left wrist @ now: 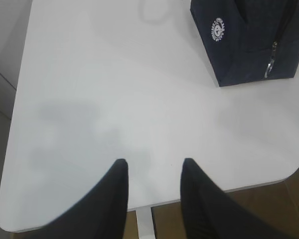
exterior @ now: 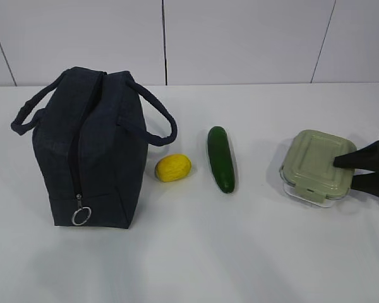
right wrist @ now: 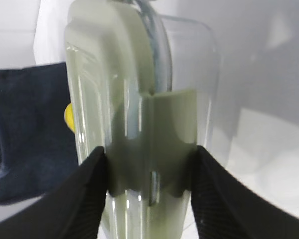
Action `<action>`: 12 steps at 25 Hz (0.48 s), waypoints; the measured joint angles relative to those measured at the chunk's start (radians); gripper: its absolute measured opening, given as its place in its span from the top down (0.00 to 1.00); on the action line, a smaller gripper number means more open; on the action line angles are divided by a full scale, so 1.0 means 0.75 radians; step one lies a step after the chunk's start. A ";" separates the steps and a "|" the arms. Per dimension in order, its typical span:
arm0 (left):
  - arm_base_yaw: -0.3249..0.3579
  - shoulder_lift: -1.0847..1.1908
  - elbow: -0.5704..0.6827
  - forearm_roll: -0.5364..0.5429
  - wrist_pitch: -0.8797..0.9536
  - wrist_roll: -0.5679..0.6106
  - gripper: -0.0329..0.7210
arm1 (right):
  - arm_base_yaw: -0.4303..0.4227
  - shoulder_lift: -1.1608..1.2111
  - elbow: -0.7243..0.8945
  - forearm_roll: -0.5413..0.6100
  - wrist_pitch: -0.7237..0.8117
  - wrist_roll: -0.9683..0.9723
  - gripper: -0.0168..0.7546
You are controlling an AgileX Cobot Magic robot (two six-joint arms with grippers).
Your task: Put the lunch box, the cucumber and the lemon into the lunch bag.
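The navy lunch bag (exterior: 91, 151) stands upright at the left, its silver ring pull (exterior: 81, 216) low on the near end. The yellow lemon (exterior: 172, 168) lies just right of it, and the dark green cucumber (exterior: 221, 159) lies right of the lemon. The lunch box (exterior: 312, 164), with a sage-green lid, sits at the right. My right gripper (exterior: 342, 172) is shut on its right edge, one finger on the lid and one under the base. The right wrist view shows the box (right wrist: 134, 99) filling the space between the fingers (right wrist: 89, 189). My left gripper (left wrist: 154, 164) is open and empty over bare table.
The white table (left wrist: 114, 89) runs to its near edge under my left gripper, with brown floor below. The bag (left wrist: 249, 40), with its white round logo, stands at the upper right of the left wrist view. The bag (right wrist: 25, 129) and lemon (right wrist: 68, 117) show behind the box.
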 joint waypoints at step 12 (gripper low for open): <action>-0.001 0.000 0.000 -0.006 0.000 0.000 0.64 | 0.152 -0.108 0.000 -0.019 0.012 0.100 0.49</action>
